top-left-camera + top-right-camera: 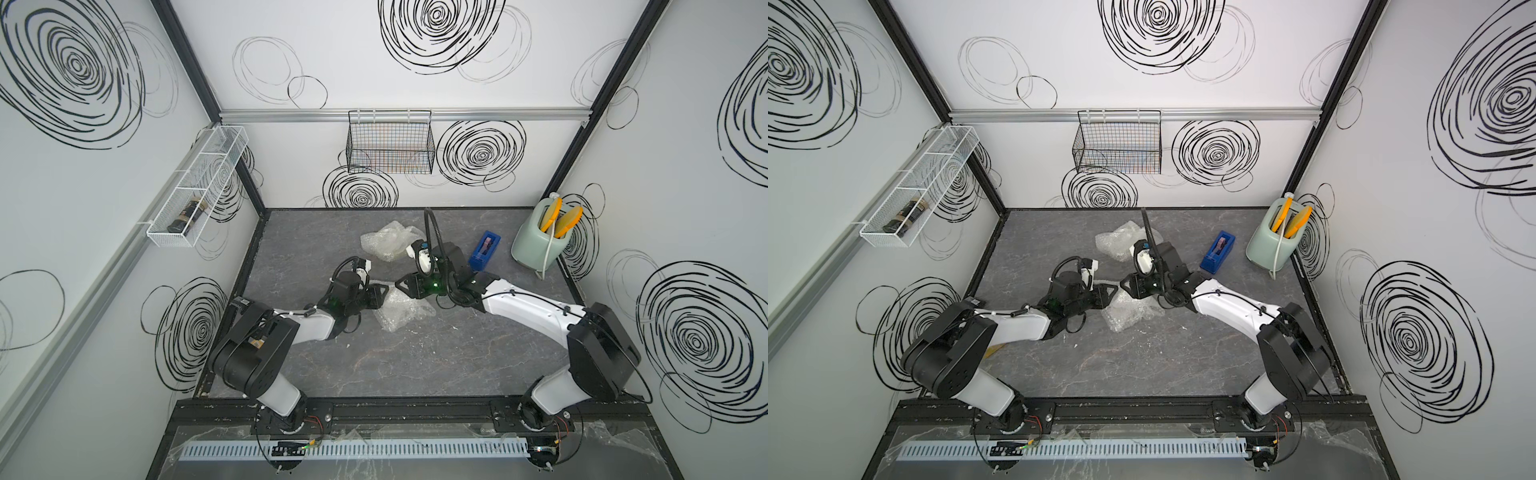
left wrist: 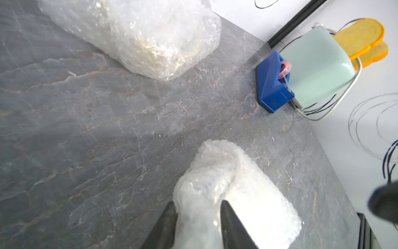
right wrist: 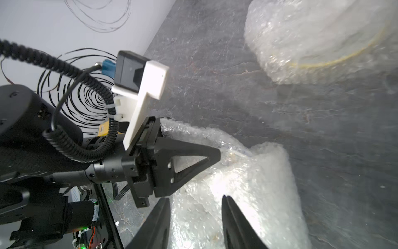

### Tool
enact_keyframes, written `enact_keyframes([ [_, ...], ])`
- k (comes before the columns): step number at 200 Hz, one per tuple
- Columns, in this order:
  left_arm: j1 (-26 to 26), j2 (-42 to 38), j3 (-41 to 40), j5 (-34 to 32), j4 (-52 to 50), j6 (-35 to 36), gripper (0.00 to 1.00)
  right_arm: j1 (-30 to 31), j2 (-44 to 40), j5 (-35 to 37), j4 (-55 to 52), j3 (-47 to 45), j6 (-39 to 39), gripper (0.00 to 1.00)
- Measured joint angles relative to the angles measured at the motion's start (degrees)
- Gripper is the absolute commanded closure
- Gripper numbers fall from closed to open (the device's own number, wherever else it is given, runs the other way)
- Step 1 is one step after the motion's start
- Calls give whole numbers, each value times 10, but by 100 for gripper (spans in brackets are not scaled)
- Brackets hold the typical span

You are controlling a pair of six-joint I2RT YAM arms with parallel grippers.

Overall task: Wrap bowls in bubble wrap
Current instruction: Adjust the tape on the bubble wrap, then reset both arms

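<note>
Seemingly wrapping is ending: on the bench [image 1: 374,365], one wrapped bowl [image 1: 386,241] is lying left of the dispenser [image 1: 484,249], a second bundle [image 1: 401,316] nearer the arms [image 1: 528,307]. Left gripper [image 2: 198,202] and right gripper [image 3: 195,198] are straddling it, jaws parted; whether pinching, I cannot tell. Next, probably drawing both arms back. No legible writing.

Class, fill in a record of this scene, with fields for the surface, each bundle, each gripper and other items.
surface: grey marbled table
near bundle: bubble-wrapped, mid-table
far bundle: bubble-wrapped, yellow rim showing through, untouched
left gripper: jaws apart at near bundle
right gripper: jaws apart at near bundle
other items: tape dispenser, toaster
</note>
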Motion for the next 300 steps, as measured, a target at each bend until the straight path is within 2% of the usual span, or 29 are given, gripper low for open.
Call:
enact_keyframes([
  [21, 0, -6, 0, -1, -11, -1, 51, -24, -20, -3, -1, -20, 0, 55],
  [33, 0, -8, 0, -2, -21, -2, 45, -37, -30, -5, -2, -30, 0, 55],
  [49, 3, -16, 0, -6, -41, -3, 34, -54, -45, -10, -3, -43, 0, 55],
  [74, 10, -45, 0, -23, -74, -8, 9, -80, -73, -17, -4, -61, -1, 54],
  [93, 27, -85, -6, -47, -92, -13, 0, -103, -98, -26, -4, -79, -2, 54],
  [116, 53, -145, -21, -91, -126, -19, 3, -142, -132, -38, -4, -108, -4, 51],
  [135, 68, -209, -37, -154, -162, -19, 4, -187, -166, -27, -6, -134, -10, 42],
  [170, 69, -379, -92, -321, -192, 0, 4, -261, -254, 88, 15, -208, -21, 26],
  [178, 66, -421, -114, -359, -177, 19, 4, -273, -272, 121, 31, -231, -29, 20],
  [191, 64, -483, -163, -405, -134, 58, 4, -286, -295, 171, 64, -271, -53, 18],
  [207, 61, -548, -244, -438, -46, 118, 4, -303, -309, 200, 106, -317, -82, 17],
  [220, 61, -572, -298, -461, 19, 159, 4, -314, -316, 218, 151, -353, -103, 10],
  [242, 65, -555, -307, -481, 86, 221, 4, -340, -313, 239, 229, -407, -124, 10],
  [255, 70, -512, -307, -485, 138, 251, 4, -362, -291, 244, 276, -429, -131, 10],
  [300, 78, -218, -308, -489, 388, 364, 4, -394, -173, 271, 382, -441, -133, 6],
])
